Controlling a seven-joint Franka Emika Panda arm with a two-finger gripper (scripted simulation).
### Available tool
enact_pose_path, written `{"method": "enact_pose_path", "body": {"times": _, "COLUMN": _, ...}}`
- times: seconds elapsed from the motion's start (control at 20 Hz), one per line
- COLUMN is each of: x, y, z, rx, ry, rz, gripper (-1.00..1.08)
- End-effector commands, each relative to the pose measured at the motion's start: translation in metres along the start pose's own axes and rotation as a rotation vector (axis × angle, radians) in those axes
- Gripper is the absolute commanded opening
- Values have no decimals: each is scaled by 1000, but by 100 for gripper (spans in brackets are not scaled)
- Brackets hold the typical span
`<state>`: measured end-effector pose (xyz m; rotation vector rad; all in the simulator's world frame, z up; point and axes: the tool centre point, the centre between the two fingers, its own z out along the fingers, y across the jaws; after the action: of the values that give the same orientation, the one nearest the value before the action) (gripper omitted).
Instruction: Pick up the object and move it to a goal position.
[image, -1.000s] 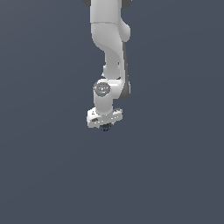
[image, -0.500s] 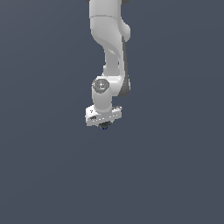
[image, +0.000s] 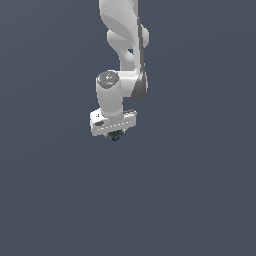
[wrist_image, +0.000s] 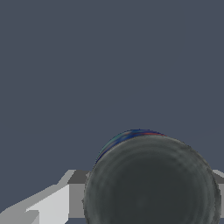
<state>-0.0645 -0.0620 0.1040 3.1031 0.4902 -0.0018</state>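
The can (wrist_image: 151, 181) fills much of the wrist view: a dark grey-black round top with a thin blue edge with green and red marks. It sits between my gripper's fingers (wrist_image: 76, 192), which close on it from both sides. In the exterior view my white gripper (image: 115, 136) hangs from the arm above the grey floor, and only a small dark bit of the can (image: 116, 136) shows under the hand. The can is lifted off the floor.
A plain grey floor (image: 190, 200) spreads all around. The white arm (image: 125, 45) rises to the top edge of the exterior view. No goal marker shows.
The gripper with the can has risen a little and shifted slightly toward the exterior view's left. The grip has not changed.
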Motion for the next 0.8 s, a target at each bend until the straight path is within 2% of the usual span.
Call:
{"method": "enact_pose_path", "body": {"times": 0.0, "x": -2, "y": 6, "z": -26, "rx": 0, "ry": 1, "rz": 0, "gripper": -100}}
{"method": "enact_pose_path", "body": {"times": 0.75, "x": -11, "y": 43, "z": -186, "rx": 1, "ry": 2, "rz": -1, "gripper": -100}}
